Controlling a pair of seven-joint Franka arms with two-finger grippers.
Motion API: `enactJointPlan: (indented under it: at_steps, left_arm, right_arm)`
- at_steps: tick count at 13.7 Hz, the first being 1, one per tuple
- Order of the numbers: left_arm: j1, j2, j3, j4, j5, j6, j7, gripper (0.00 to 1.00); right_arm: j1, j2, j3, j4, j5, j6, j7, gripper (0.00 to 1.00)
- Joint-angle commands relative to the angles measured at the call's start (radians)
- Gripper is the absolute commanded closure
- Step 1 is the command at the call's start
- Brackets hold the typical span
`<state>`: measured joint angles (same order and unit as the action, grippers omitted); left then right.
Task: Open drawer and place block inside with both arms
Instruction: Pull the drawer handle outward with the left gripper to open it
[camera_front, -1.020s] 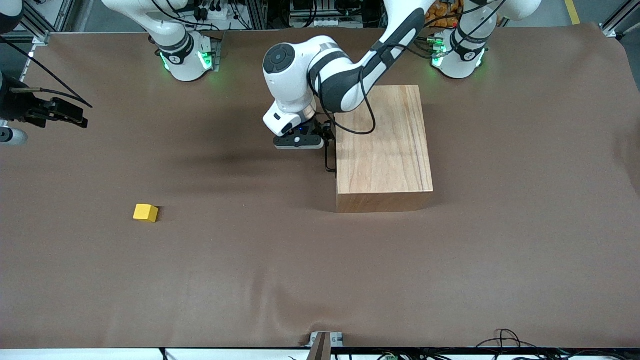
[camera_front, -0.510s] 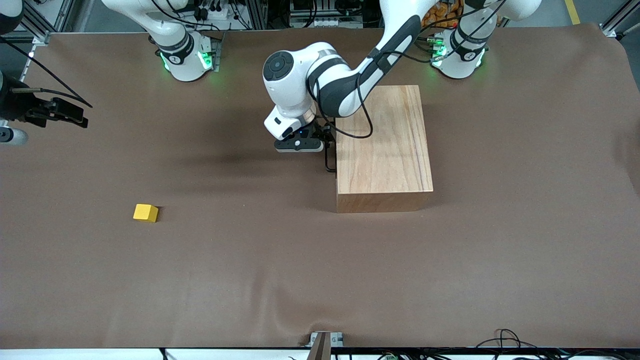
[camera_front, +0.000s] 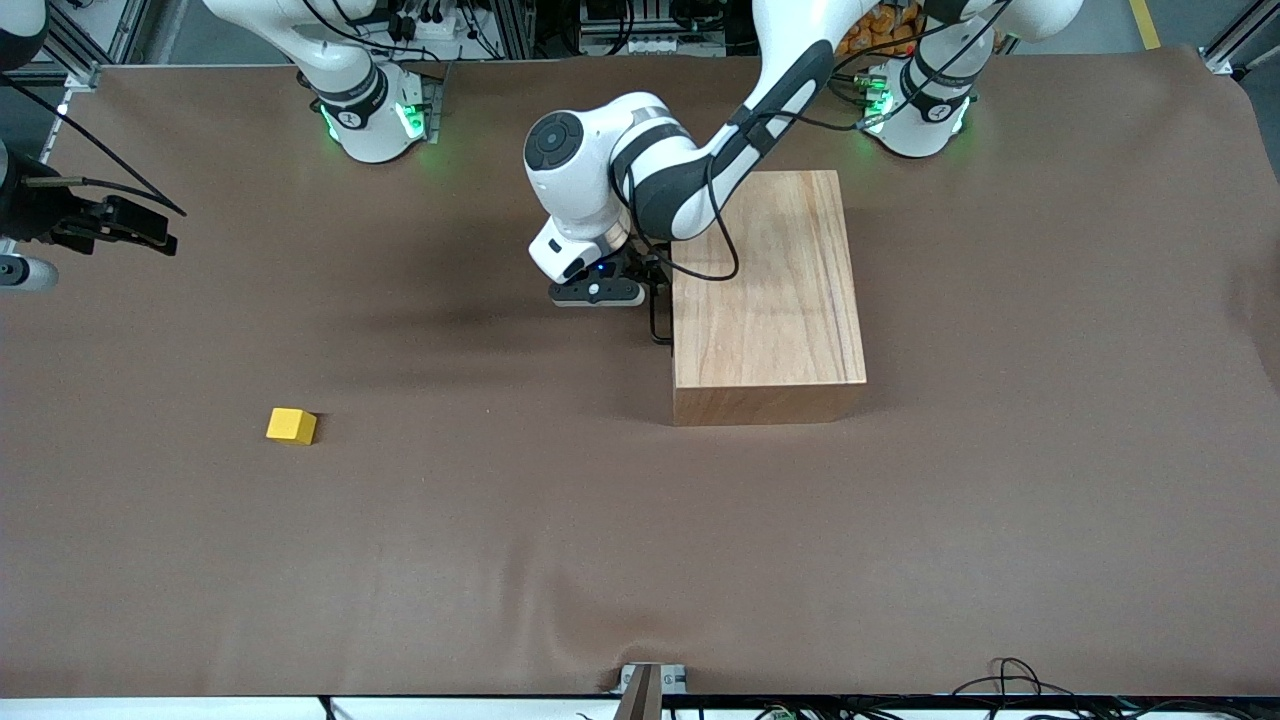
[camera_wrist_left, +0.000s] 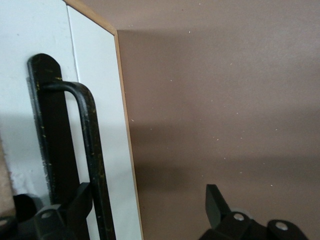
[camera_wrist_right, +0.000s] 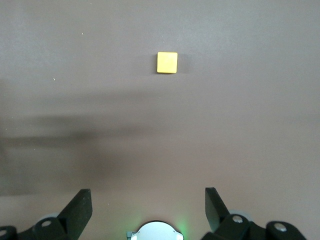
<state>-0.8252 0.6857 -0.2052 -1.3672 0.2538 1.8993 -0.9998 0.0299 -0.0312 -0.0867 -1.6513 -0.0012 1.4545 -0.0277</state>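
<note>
Drawer (camera_wrist_left: 95, 75) unopened: open left gripper (camera_front: 640, 296) straddles its handle (camera_wrist_left: 89, 150); block (camera_front: 291, 426) untouched mid-table; right gripper (camera_wrist_right: 147, 207) open, waiting.

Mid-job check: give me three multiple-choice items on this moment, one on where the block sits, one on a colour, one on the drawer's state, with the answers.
1. Where is the block?
A. on the wooden box
B. on the table, toward the right arm's end
C. in the left claw

2. What colour is the drawer's handle?
A. black
B. yellow
C. white

3. What state is the drawer in?
A. pulled fully out
B. removed from the box
C. shut

Answers:
1 B: the block lies alone on the brown table, nearer the front camera than the wooden box.
2 A: the left wrist view shows a black loop on the white front.
3 C: no tray sticks out of the box; the left claw is open at the handle, and the right claw waits open.
</note>
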Motion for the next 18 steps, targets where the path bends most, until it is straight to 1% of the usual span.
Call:
enactJointPlan:
  at_steps: [1, 4, 7, 12, 15, 18]
  left_arm:
    - [-0.009, 0.008, 0.003, 0.019, 0.018, -0.008, 0.004, 0.00]
    - [-0.018, 0.032, -0.002, 0.023, 0.004, 0.000, -0.022, 0.00]
    - [-0.020, 0.034, -0.005, 0.028, 0.001, 0.023, -0.029, 0.00]
    - [-0.034, 0.034, -0.005, 0.042, -0.060, 0.101, -0.060, 0.00]
    - [-0.049, 0.046, -0.005, 0.043, -0.064, 0.130, -0.095, 0.00]
    - [-0.072, 0.072, -0.003, 0.068, -0.064, 0.178, -0.138, 0.00]
  right_arm:
    - [-0.011, -0.013, 0.008, -0.021, 0.017, 0.001, 0.009, 0.00]
    - [-0.011, -0.010, 0.008, -0.021, 0.017, 0.006, 0.009, 0.00]
    - [-0.010, -0.009, 0.008, -0.022, 0.017, 0.009, 0.009, 0.00]
    - [-0.010, -0.007, 0.008, -0.024, 0.017, 0.010, 0.009, 0.00]
    - [-0.008, -0.007, 0.008, -0.024, 0.017, 0.010, 0.009, 0.00]
    - [-0.007, -0.007, 0.009, -0.024, 0.017, 0.010, 0.009, 0.00]
